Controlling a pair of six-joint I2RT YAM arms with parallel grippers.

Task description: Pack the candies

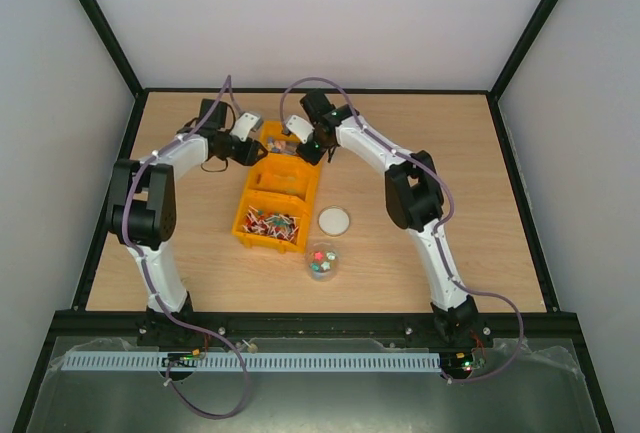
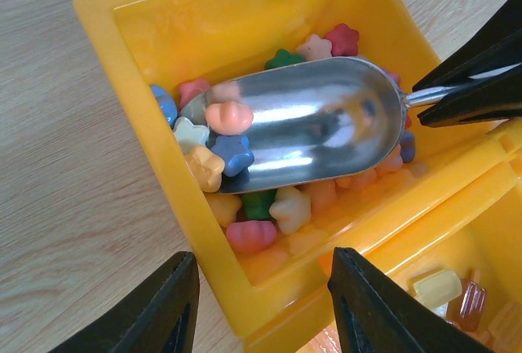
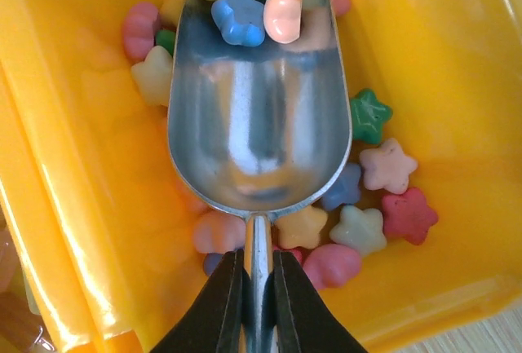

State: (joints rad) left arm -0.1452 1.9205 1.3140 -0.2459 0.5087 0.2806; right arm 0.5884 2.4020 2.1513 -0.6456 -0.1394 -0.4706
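Small star and round candies (image 3: 383,165) in mixed colours lie in the far compartment of a yellow bin (image 1: 300,193). My right gripper (image 3: 258,280) is shut on the handle of a metal scoop (image 3: 257,116), whose bowl lies in the candies, with four candies (image 3: 245,15) at its tip. In the left wrist view the scoop (image 2: 310,125) lies over the candies (image 2: 269,206). My left gripper (image 2: 261,288) is open, its fingers straddling the bin's left corner at the dividing wall. In the top view both grippers, left (image 1: 262,143) and right (image 1: 300,143), are at opposite sides of the bin's far end.
The bin's near compartment holds red-and-white pieces (image 1: 272,221). A small clear jar (image 1: 322,261) with a few candies stands in front of the bin, its white lid (image 1: 334,220) beside it. Black frame posts and white walls enclose the wooden table (image 1: 450,153).
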